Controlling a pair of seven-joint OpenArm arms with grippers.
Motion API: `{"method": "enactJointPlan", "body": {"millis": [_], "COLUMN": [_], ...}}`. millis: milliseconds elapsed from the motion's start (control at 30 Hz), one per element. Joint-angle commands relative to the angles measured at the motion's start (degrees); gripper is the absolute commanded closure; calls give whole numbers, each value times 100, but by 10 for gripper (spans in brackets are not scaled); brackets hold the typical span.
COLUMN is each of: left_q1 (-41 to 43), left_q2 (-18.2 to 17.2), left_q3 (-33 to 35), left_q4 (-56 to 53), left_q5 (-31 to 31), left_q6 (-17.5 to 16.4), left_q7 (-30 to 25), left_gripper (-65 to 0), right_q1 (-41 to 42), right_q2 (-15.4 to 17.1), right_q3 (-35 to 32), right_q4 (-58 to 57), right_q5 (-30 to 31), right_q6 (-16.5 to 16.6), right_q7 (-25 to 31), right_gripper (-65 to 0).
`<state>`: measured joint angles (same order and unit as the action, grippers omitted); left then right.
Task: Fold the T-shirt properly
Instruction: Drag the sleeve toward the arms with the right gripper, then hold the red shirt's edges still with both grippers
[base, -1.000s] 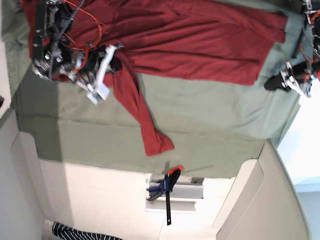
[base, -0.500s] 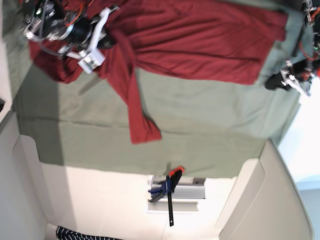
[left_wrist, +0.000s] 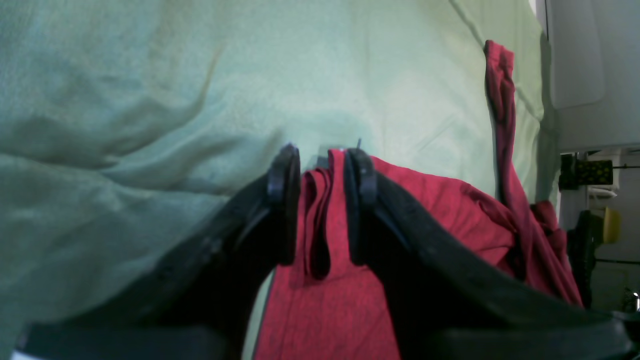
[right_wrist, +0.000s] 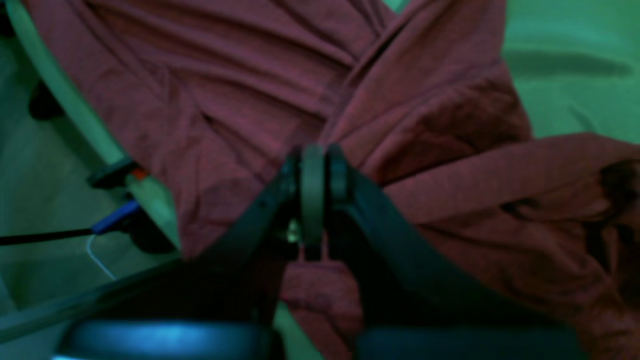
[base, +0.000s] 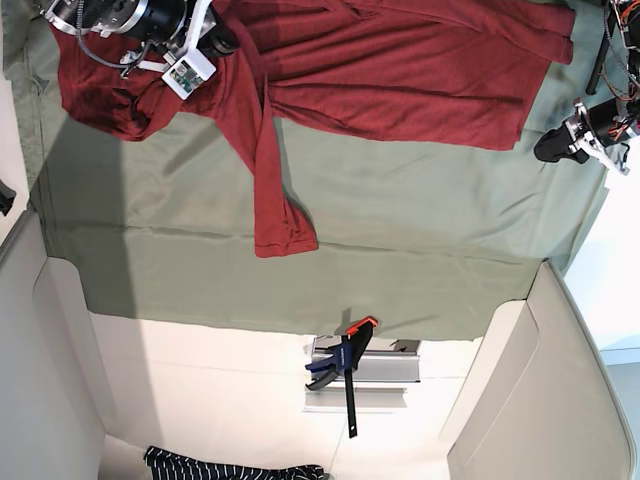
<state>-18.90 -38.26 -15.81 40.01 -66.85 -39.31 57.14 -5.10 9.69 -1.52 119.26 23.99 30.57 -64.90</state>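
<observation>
In the base view the T-shirt (base: 400, 70) is cut off along its top by the picture's edge. Over the T-shirt, the right gripper (right_wrist: 312, 170) is blurred in its wrist view, and the pad edges can only roughly be made out. Well below the T-shirt, a striped cloth (base: 230, 468) is cropped.

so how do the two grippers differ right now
The left gripper holds its jaws slightly apart, nothing held between them; the right gripper has its jaws pressed almost together. The left gripper is at the shirt's flat hem end, the right gripper at the bunched sleeve end. Both have black fingers, and the left one is empty, beside the red cloth.
</observation>
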Motion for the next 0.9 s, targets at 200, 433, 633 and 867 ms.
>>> {"method": "enactJointPlan", "body": {"millis": [200, 433, 633, 867], "left_q1": [-125, -125, -122, -125], "left_q2": [-155, -153, -153, 17], "left_q3": [-37, -37, -37, -37], "left_q4": [87, 87, 85, 85], "left_q5": [-125, -98, 138, 179], "left_q6": [-69, -69, -69, -69], "left_q7": [-87, -142, -210, -317], "left_gripper": [-187, -187, -187, -187], "right_q1": [63, 507, 1565, 2865], "right_q2": [26, 26, -17, -17], "right_q3": [15, 28, 339, 417], "right_q4": [109, 35, -1309, -3248], "right_q5": [-435, -1561, -1641, -1071], "right_q6": [9, -341, -684, -640], "right_q7": [393, 984, 966, 516], "right_gripper": [0, -278, -278, -278]}}
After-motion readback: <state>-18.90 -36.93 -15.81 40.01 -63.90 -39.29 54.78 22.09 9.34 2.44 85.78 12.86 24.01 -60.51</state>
